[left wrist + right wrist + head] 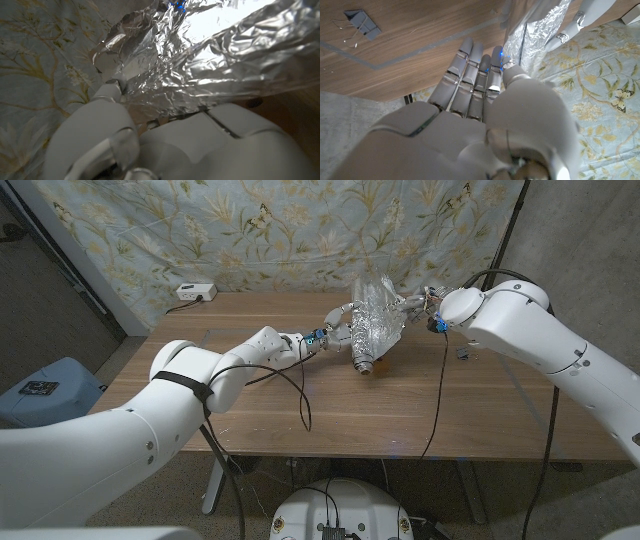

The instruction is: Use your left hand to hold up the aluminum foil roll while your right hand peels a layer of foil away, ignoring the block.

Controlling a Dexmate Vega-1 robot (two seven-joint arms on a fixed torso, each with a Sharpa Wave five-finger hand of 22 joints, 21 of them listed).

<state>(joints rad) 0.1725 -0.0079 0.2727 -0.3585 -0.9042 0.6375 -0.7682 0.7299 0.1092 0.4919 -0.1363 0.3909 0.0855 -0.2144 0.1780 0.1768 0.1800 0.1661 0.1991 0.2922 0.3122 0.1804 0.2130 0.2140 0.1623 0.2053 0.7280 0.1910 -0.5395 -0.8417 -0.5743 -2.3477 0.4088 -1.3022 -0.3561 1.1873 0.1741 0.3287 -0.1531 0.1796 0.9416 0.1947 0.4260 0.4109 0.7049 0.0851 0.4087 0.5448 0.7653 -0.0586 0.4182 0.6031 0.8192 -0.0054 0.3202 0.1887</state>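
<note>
Head view: the foil roll is raised off the tabletop near the middle of its far half, tilted, with its dark core end pointing down toward the near edge. A crinkled sheet of foil has come loose from the roll and spreads out to the right of it. The left hand comes in from the near left corner and grips the roll from its left side — fingers wrapped against the foil. The right hand reaches in from the right edge and touches the loose sheet at its upper right; it seems to pinch the sheet, though the exact grip is too small to make out here. Just under the roll's low end a small orange-brown block sits on the tabletop. A small dark object lies toward the right edge, under the right arm.

Left wrist view: the left hand is pressed right up against the crumpled foil, which bulges across the fingers.

Right wrist view: the right hand has its fingers held straight and close together, the tips next to the hanging foil; whether they actually clamp it I cannot tell. A binder clip lies on the wood, well apart from the foil. A fingertip of the left hand shows against the foil's far side.
</note>
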